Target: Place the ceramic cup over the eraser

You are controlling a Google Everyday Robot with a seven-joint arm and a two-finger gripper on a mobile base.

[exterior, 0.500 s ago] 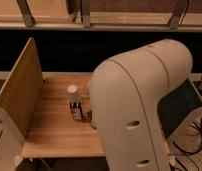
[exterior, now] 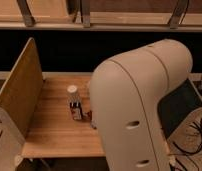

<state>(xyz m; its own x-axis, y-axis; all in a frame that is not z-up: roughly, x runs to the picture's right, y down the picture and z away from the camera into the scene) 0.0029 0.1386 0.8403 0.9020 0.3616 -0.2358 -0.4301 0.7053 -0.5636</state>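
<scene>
Wooden table (exterior: 49, 135) with ceramic cup (exterior: 72, 90), eraser (exterior: 75, 111); gripper (exterior: 90, 119), probably wide, largely hidden behind arm (exterior: 139, 100).

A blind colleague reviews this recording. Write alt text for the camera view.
The robot's bulky cream arm housing fills the right foreground, hiding much of a wooden table; the gripper is out of sight. On the table a small whitish ceramic cup stands just beyond the dark eraser. A wooden panel borders the table at the picture's left.

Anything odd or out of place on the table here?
Nothing stands out: the ceramic cup and the eraser sit close together on the table, nothing spilled. The gripper is hidden behind the arm's housing.
</scene>
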